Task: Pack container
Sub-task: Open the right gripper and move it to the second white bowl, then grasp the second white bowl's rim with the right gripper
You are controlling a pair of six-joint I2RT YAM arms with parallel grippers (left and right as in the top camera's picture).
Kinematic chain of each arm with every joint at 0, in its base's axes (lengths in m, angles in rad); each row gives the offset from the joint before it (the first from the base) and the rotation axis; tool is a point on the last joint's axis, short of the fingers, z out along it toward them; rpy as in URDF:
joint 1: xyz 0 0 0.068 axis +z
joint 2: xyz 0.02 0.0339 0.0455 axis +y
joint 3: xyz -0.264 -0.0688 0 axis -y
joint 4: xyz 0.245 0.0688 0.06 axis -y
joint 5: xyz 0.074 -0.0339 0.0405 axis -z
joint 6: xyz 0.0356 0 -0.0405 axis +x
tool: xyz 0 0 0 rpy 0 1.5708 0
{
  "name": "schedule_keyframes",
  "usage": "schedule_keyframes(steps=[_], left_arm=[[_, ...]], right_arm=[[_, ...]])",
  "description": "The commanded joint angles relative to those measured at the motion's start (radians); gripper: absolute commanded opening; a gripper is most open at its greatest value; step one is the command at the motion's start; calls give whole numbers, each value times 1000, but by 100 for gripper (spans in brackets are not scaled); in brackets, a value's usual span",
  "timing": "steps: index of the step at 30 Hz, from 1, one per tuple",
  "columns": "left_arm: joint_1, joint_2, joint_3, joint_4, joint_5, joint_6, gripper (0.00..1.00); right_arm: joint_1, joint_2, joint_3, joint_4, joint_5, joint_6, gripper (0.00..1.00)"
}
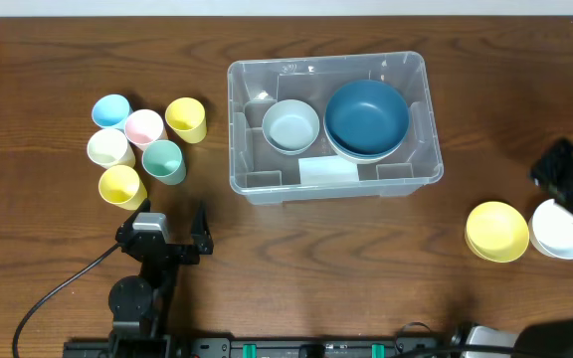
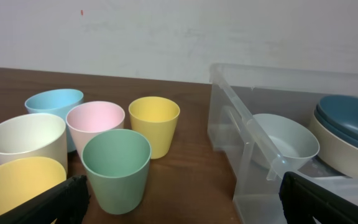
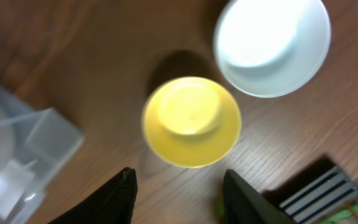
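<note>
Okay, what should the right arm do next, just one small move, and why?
Probably lower the right gripper onto the near rim of the yellow bowl. Its jaws stand apart and empty high above that bowl, which sits with the white bowl outside the container, where other bowls already lie.

Inside the container (image 1: 267,180), bowls (image 1: 291,126); left of it, a cluster of cups (image 1: 145,129); right of it, two more bowls (image 1: 496,231).

Left gripper (image 1: 174,211): low and level, pointing forward, jaws spread to their widest, nothing between them. Right gripper (image 3: 179,174): raised, pointing straight down, jaws partly apart, gripping nothing.
</note>
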Motion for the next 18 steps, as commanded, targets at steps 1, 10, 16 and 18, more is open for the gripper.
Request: schedule_keyframes(steps=[1,10,16,18], left_arm=[[-2,-6,-16,-36,7,17,98],[-2,-6,-16,-36,8,17,98],[-2,-6,-16,-36,7,17,98],[-2,-6,-16,-36,7,17,98]], right_arm=[[-82,-74,-143,56,2,15,46],[-307,-98,-319,209,2,15,46],[-405,-74,-322,277,-13,27,46],[-418,-57,-323,294,-12,34,46]])
